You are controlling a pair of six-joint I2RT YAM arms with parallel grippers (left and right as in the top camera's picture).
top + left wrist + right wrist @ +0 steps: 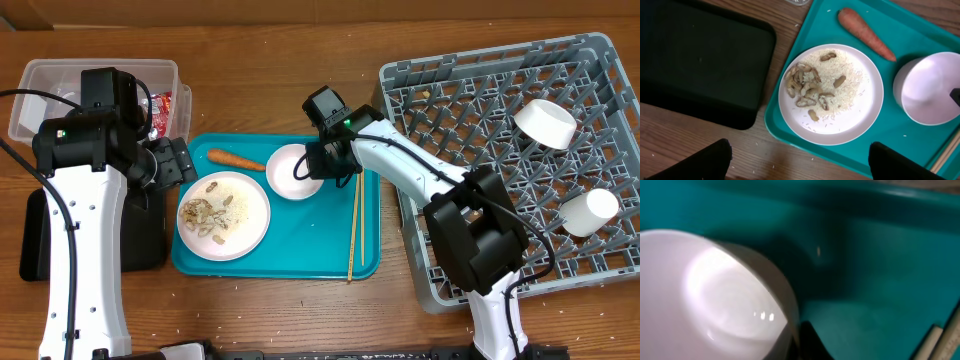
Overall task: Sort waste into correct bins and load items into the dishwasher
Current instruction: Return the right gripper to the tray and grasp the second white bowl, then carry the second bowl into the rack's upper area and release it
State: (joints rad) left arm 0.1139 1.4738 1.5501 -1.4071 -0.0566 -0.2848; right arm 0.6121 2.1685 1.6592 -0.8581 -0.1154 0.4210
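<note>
A white-pink bowl [292, 172] stands on the teal tray [300, 255], and my right gripper [318, 165] is shut on its right rim. In the right wrist view the rim of the bowl [705, 295] runs between the jaws, with one dark fingertip [812, 342] outside the wall. The plate [850, 115] carries rice and beige shell scraps [807, 87]. A carrot [866, 33] lies behind it. My left gripper [800, 162] hangs open by the tray's left edge, holding nothing. Chopsticks [353, 228] lie on the tray's right side. A second bowl [545, 122] and a cup [588, 212] sit in the grey dish rack [480, 110].
The clear tub [40, 80] at the back left holds a red wrapper [170, 108]. The black tray [700, 60] lies left of the teal tray, partly under my left arm. Rice grains dot the wooden table.
</note>
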